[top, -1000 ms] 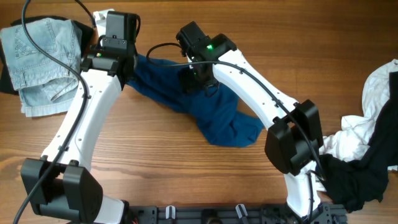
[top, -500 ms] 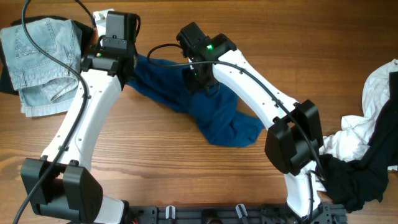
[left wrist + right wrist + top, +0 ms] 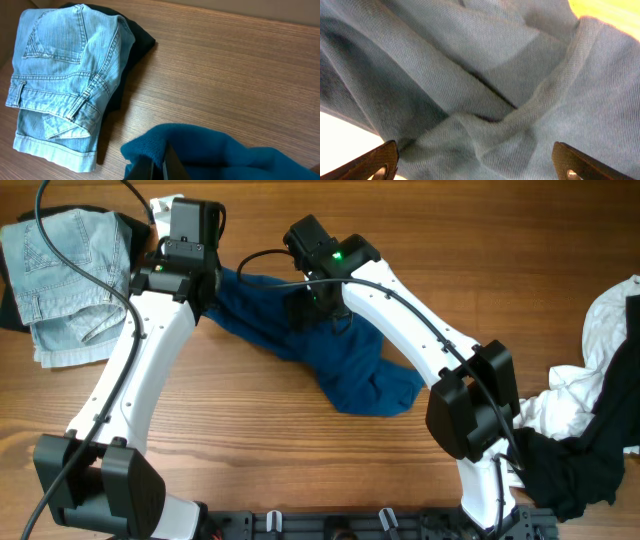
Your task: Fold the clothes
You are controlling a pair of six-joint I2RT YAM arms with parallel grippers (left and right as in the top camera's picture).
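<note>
1. The dark blue shirt (image 3: 330, 350), held up at its left end, is crumpled over the table (image 3: 250, 440), in the middle of its far half. It runs as a slanting band from near the far edge, by the left arm, down toward the table's centre, where it ends in a bunched lump.
2. The left gripper (image 3: 162, 164) sits at the shirt's far-left end. Its fingers are pressed together with a fold of the blue cloth pinched between them, and the fabric bulges up around the tips.
3. The right gripper (image 3: 476, 162) is over the middle of the shirt, close above it. Its two fingertips (image 3: 382, 161) stand wide apart at either side of the wrist view, and creased blue cloth fills the space between and beyond them. Nothing is clamped; whether the tips touch the fabric cannot be told.
4. The two grippers are near each other, both on the far part of the shirt; the bunched end toward the centre lies free of both.
5. Folded pale blue denim (image 3: 65, 275) rests at the far left corner, on top of a black piece (image 3: 135, 35), apart from the shirt.
6. A white garment (image 3: 610, 330) and a black garment (image 3: 570, 470) lie heaped along the right edge, well apart from the shirt.
</note>
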